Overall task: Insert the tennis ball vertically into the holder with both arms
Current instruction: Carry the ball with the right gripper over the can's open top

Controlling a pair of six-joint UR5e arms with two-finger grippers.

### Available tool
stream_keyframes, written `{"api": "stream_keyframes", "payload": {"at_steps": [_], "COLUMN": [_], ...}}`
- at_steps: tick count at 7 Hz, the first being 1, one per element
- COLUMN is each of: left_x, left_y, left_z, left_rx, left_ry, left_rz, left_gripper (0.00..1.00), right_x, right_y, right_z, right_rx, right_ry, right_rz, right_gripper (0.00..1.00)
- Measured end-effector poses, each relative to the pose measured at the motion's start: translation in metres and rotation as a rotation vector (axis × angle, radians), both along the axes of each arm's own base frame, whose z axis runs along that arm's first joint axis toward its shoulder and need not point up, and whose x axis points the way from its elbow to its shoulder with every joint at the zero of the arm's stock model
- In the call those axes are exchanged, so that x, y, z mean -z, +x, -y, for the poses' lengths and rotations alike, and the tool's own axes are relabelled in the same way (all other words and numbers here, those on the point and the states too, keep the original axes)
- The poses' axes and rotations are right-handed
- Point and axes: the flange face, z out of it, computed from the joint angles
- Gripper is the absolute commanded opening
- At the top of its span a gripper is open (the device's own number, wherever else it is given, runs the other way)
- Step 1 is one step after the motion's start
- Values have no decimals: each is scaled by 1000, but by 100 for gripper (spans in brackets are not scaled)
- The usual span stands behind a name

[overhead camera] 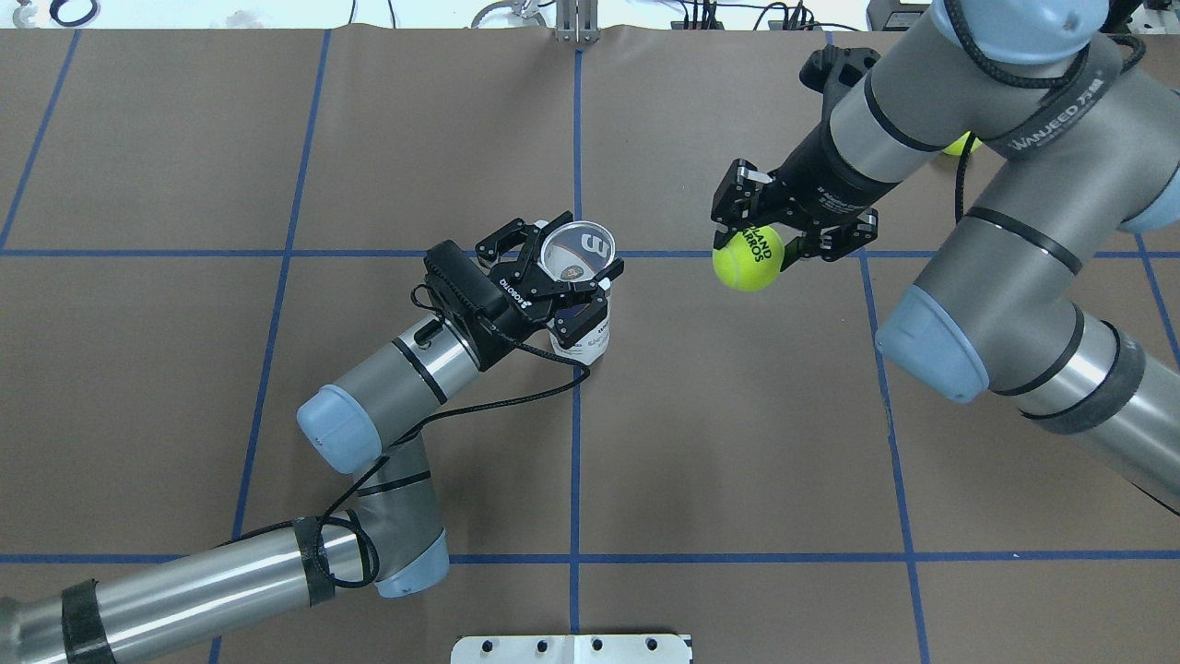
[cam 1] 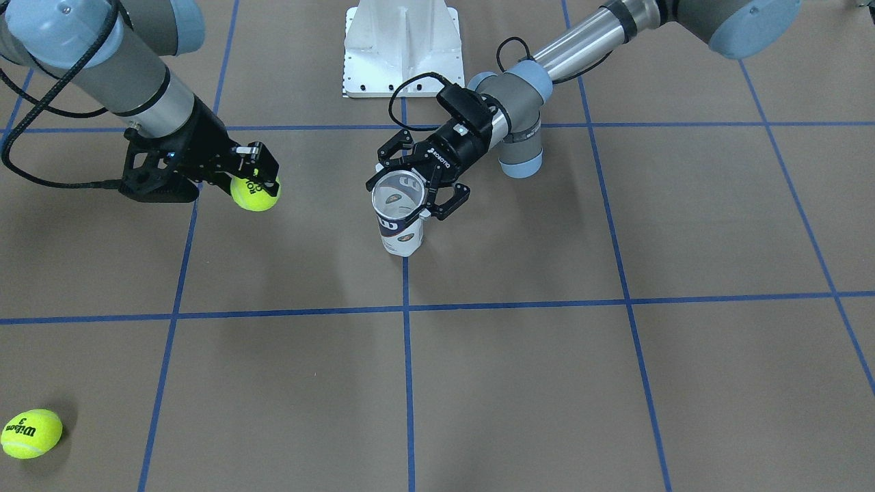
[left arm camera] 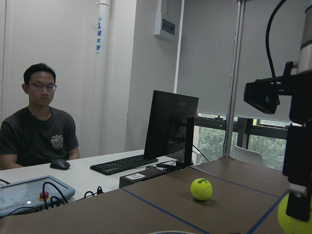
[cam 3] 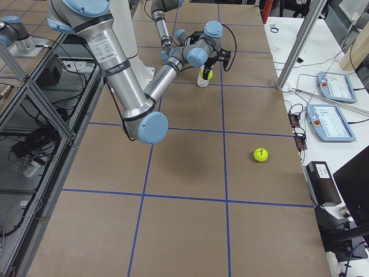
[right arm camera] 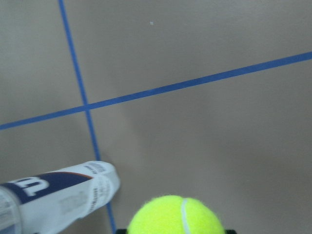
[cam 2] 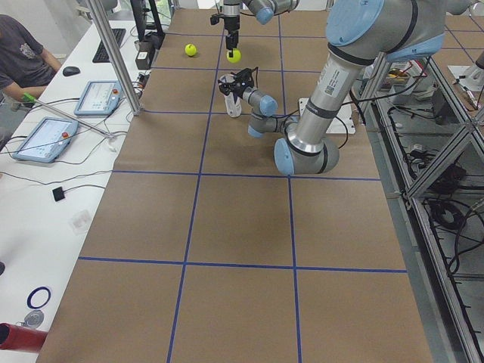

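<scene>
Right now the left gripper point(overhead camera: 564, 277) has its jaws clamped around the clear plastic cylindrical holder point(overhead camera: 587, 343) with the navy-and-white label, gripping just under its silver rim. The holder stands upright on the brown paper-covered table point(overhead camera: 737, 443), open mouth up, its base on a blue tape line point(overhead camera: 575, 461). Over on the robot's right, the right gripper point(overhead camera: 774, 242) pinches a yellow-green felt tennis ball point(overhead camera: 745, 261) between its jaws, holding it above the table and well apart from the holder's mouth. A second yellow-green tennis ball point(cam 1: 31, 433) lies loose near the table's edge. An operator in a dark T-shirt point(left arm camera: 39, 131) sits at the side desk.
</scene>
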Motion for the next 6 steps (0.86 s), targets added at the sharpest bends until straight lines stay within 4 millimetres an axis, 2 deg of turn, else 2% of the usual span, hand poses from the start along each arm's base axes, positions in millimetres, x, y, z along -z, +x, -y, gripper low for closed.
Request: {"api": "stream_keyframes", "payload": {"at_steps": [4,6], "left_x": [-1,-2], "left_y": [0,-1], "left_z": [-1,-2], "left_rx": [-2,-3], "left_ry": [-1,2], "left_rz": [-1,-10], "left_gripper": [85,87], "right_x": [74,94], "right_y": [-14,-21], "right_z": [14,21], "right_rx": [-60,-74], "right_ry": [-51,-67], "right_rz": [61,72], "right_gripper": [0,0]}}
